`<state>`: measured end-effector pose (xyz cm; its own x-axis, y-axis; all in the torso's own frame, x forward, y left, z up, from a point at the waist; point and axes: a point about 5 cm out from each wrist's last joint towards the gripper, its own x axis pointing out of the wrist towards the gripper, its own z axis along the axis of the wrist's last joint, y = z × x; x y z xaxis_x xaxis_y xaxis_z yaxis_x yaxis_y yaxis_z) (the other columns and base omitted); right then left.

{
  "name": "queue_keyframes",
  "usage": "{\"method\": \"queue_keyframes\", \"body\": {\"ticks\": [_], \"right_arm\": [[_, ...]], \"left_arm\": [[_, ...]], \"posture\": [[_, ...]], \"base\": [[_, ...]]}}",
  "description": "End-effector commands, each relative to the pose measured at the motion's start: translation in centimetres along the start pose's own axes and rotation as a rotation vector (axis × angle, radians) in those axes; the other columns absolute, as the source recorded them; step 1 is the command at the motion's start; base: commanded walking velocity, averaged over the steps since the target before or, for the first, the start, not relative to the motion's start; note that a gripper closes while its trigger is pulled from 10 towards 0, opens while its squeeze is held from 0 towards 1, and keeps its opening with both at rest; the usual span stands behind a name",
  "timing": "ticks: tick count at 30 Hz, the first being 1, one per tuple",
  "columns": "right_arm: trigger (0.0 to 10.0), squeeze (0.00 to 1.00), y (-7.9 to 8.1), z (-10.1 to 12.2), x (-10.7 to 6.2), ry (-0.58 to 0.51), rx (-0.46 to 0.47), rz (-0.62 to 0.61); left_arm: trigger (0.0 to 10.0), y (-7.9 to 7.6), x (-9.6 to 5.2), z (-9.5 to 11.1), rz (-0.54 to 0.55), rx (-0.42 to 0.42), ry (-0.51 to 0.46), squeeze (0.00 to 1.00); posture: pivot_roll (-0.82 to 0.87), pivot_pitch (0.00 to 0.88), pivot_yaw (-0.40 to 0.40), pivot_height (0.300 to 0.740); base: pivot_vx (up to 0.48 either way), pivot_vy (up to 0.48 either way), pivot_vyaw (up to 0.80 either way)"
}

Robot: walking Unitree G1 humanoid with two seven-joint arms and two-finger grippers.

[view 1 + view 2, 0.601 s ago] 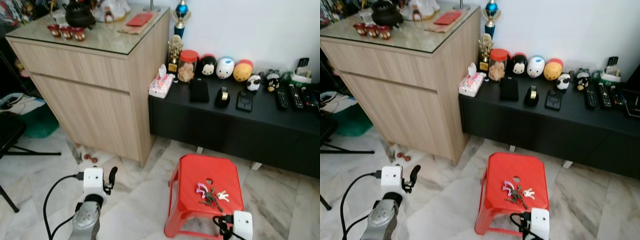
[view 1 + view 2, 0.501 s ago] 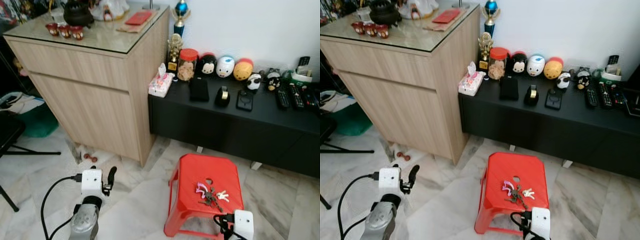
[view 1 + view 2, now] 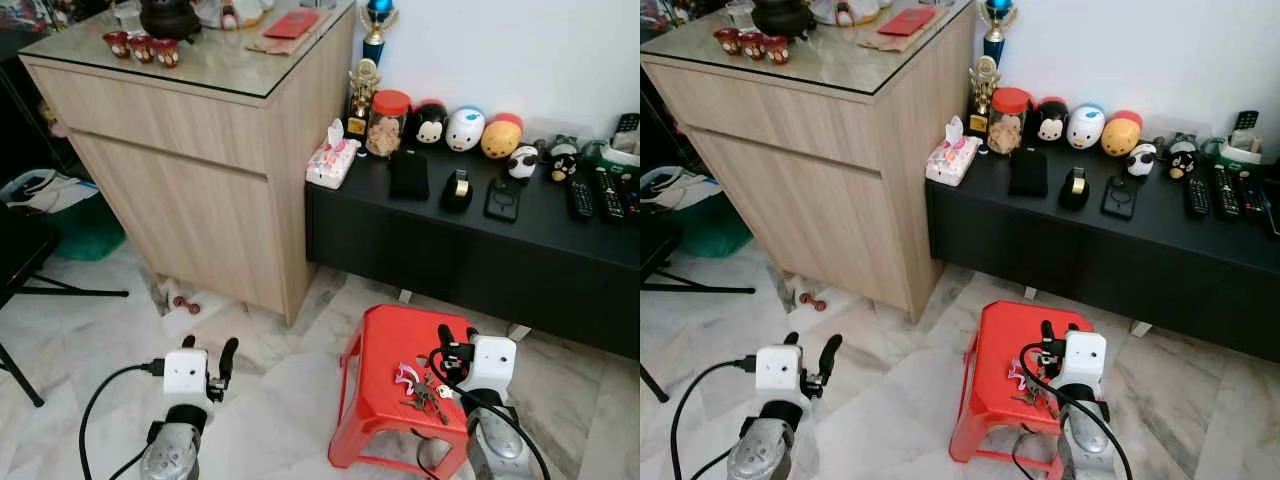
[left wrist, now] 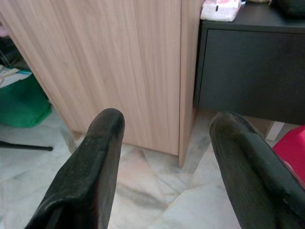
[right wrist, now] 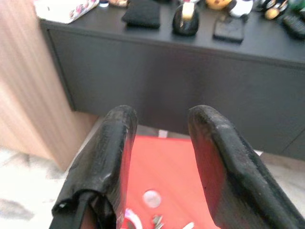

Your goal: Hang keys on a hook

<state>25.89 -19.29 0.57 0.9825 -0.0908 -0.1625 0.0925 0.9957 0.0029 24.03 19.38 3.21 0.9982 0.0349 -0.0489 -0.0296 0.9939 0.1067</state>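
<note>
The keys lie on the red stool, which stands on the marble floor before the black table. The right pincer hovers above the stool, just beside the keys, fingers spread and released, grasping nothing. The left pincer hangs low near the wooden cabinet, likewise spread and released.

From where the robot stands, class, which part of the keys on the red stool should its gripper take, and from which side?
Probably from above. The keys lie flat on the red stool, so no side gives purchase. The pink loop at their left end is likely the easiest part to pinch. The right gripper hovers open above the stool, just beyond them.
</note>
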Motion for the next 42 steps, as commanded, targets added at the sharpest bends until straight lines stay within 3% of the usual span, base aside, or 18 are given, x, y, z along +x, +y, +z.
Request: {"method": "queue_keyframes", "body": {"ticks": [1,6,13,23,42], "right_arm": [[10.0,0.0,-0.1,-0.6,-0.4,0.042,-0.001,-0.014],[10.0,0.0,0.1,-0.5,0.1,0.067,-0.021,-0.017],[10.0,0.0,-0.7,-0.1,0.4,0.068,-0.041,-0.039],[10.0,0.0,-0.5,-0.1,0.6,0.072,-0.048,-0.043],[10.0,0.0,-1.2,0.1,0.9,0.081,-0.044,-0.09]], "left_arm": [[10.0,-0.2,0.1,-0.3,-0.012,0.008,0.028,0.0],[10.0,0.0,0.6,0.0,-0.014,0.012,0.022,0.0],[10.0,0.0,0.5,0.0,-0.016,0.016,0.035,0.0],[10.0,0.1,0.6,-0.1,-0.038,0.026,0.049,0.0],[10.0,-0.4,1.6,0.9,-0.057,0.025,0.028,0.0]], "posture": [[-0.07,0.04,-0.041,0.74],[-0.08,0.026,-0.037,0.74],[-0.07,0.009,-0.036,0.695],[-0.07,0.003,-0.025,0.638],[-0.06,0.058,-0.032,0.638]], "base": [[0.0,0.0,0.0],[0.0,0.0,0.0],[0.0,0.0,0.0],[0.0,0.0,0.0],[0.0,0.0,0.0]]}}
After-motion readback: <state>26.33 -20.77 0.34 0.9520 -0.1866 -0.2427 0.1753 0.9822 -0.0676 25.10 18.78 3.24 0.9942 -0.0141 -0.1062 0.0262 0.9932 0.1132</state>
